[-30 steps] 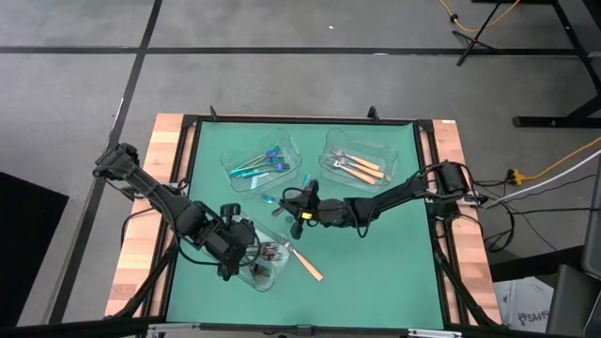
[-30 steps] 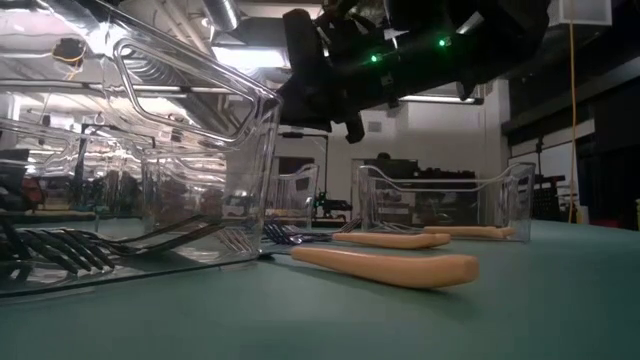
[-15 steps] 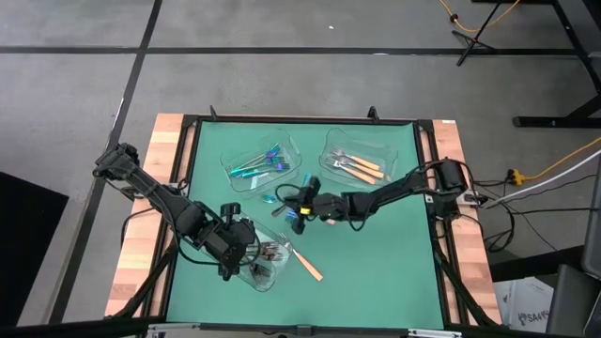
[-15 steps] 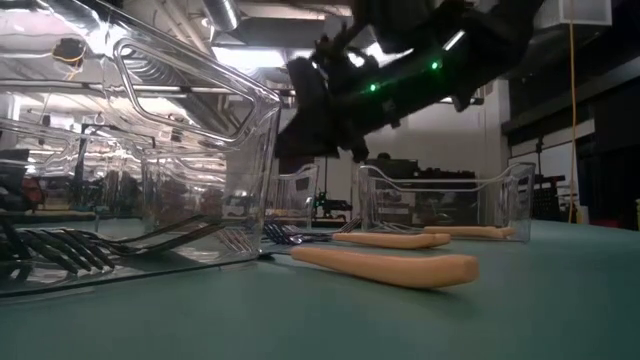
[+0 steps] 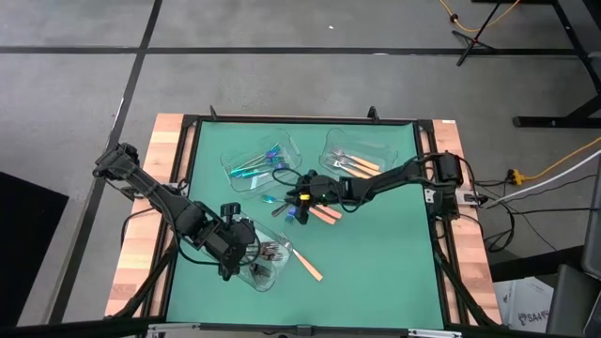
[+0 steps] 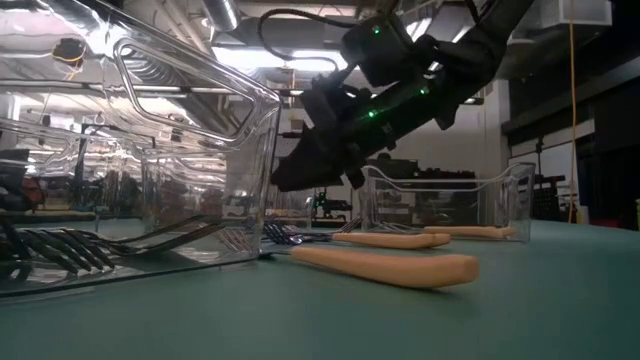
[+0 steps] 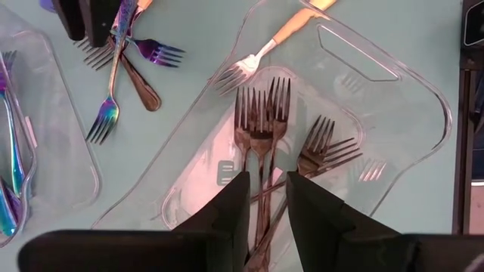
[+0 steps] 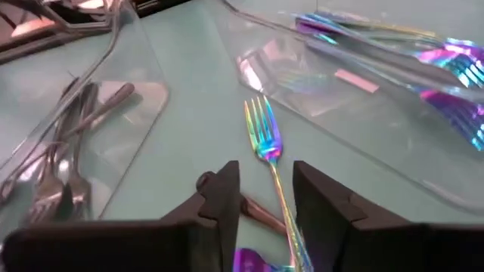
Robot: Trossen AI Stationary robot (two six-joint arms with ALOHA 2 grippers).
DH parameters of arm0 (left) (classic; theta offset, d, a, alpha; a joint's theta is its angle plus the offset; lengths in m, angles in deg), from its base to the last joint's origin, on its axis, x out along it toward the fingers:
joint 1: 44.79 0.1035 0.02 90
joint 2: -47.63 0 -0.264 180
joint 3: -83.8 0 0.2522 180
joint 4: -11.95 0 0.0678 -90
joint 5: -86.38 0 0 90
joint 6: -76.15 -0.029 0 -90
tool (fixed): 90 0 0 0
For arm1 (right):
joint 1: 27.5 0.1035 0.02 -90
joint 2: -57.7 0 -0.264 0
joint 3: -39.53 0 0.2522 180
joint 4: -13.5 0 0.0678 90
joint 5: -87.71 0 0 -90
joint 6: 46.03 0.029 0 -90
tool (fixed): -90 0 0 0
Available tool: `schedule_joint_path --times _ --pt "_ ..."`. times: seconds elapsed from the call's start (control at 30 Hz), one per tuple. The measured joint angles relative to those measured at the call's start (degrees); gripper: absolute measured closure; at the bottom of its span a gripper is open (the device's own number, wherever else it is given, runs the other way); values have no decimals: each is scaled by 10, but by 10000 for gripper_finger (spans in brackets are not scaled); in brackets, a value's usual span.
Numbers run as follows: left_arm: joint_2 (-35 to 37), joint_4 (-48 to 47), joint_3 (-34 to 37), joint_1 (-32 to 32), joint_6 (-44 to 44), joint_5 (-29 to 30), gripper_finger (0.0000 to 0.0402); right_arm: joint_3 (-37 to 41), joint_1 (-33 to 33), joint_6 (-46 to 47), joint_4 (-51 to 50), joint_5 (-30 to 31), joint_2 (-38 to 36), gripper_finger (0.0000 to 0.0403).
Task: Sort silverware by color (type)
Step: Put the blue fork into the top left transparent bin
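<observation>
The right hand (image 5: 295, 199) is lowered near the middle of the green tabletop (image 5: 376, 253), just beside the clear plastic tray (image 5: 246, 178) that holds iridescent blue-purple forks (image 5: 263, 162). In the right wrist view its two dark fingers (image 8: 219, 196) are spread a little apart, and a loose iridescent fork (image 8: 266, 140) lies flat on the tabletop with its handle running into the gap between them; the fingers do not pinch it, and I cannot tell if they touch it. A second iridescent fork (image 7: 155, 51) and a dark brown utensil (image 7: 140, 79) lie close by, crossing the first one. The left hand (image 5: 246, 261) rests over the clear tray with the dark brown-black forks (image 7: 261, 132) at the front left of the tabletop; in the left wrist view its fingers (image 7: 231, 208) are only slightly apart, a dark fork handle passes between them, and they do not close on it. One orange-handled fork with silver tines (image 5: 306, 265) lies beside this tray, its tines low against the tray's side. More orange-handled forks (image 5: 357, 165) lie in the third clear tray (image 5: 385, 155) at the far right, and two more orange handles (image 5: 324, 213) lie on the tabletop near the right hand.
</observation>
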Motion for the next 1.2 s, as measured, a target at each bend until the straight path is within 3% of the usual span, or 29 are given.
schedule_joint_path --times 0.17,0.57,1.2 --pt "0 0 0 0 0 1 321 0 0 -25 -12 0 4 277" --pt "0 5 0 0 0 2 321 0 1 -25 -6 2 48 277" --pt "0 5 0 0 0 15 321 -1 1 -42 -48 23 48 277"
